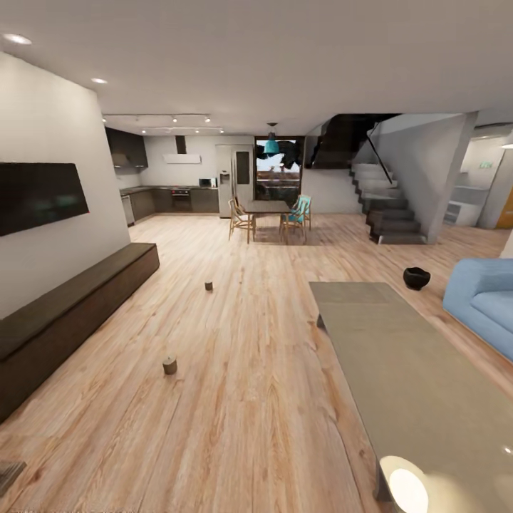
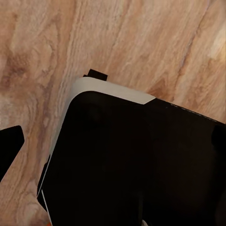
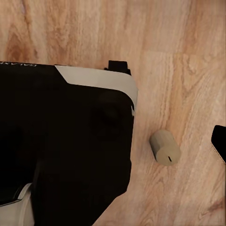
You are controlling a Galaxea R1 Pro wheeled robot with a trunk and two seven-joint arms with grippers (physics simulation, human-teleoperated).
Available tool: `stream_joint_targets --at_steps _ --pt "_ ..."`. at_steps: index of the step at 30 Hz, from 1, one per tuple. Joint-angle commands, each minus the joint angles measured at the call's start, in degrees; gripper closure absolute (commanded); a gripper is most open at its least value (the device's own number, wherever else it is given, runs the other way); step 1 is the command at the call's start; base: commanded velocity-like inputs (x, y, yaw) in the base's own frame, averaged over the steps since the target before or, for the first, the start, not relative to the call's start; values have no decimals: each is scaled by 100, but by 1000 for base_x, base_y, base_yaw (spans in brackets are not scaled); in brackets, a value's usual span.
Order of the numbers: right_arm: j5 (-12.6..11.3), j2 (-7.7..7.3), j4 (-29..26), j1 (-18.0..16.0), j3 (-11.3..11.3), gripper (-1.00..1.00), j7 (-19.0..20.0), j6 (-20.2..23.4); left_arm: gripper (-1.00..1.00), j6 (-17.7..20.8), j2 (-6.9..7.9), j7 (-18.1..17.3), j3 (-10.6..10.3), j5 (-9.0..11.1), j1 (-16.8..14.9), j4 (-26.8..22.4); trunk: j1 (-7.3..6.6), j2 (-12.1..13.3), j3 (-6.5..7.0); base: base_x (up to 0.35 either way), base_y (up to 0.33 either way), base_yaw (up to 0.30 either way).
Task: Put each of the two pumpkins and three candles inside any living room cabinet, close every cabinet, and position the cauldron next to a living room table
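While a candle [image 3: 165, 147] lies on the floor, jaws' state cannot be told.

Open floor [image 1: 242, 342] lane between cabinet [image 1: 71, 313] and table [image 1: 406, 370]
Dotted with two candles [image 1: 169, 365] — cauldron [image 1: 417, 278] past table's far end.

The cabinet [image 1: 71, 313] is cut off at the head view's left edge, and the table [image 1: 399, 370] at its lower right, where a bright glare is seen. The sofa [image 1: 484, 303] is cropped at the right edge. The far candle [image 1: 209, 286] is too small for its wick to be made out. In both wrist views, floor is hidden by the dark robot base [image 2: 141, 165], and a finger [image 3: 219, 141] is clipped at the edge.
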Motion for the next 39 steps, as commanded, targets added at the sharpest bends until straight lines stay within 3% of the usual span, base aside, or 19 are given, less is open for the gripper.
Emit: stream_joint_targets --at_steps 1,19,34,39 --pt "35 0 -6 -2 3 -100 1 28 -100 -10 1 1 4 15 -4 4 4 -9 -8 161 124 286" --pt "35 0 -6 -2 4 -100 1 27 -100 -11 6 0 12 25 -4 10 4 -9 -8 258 186 271" --pt "30 -6 2 -2 3 -100 -4 -20 -100 -13 1 6 3 25 -4 12 4 -9 -8 299 159 27" --pt "28 -14 22 -2 3 -100 -7 -333 -100 -12 -2 8 3 25 -4 18 4 -9 -8 320 75 0"
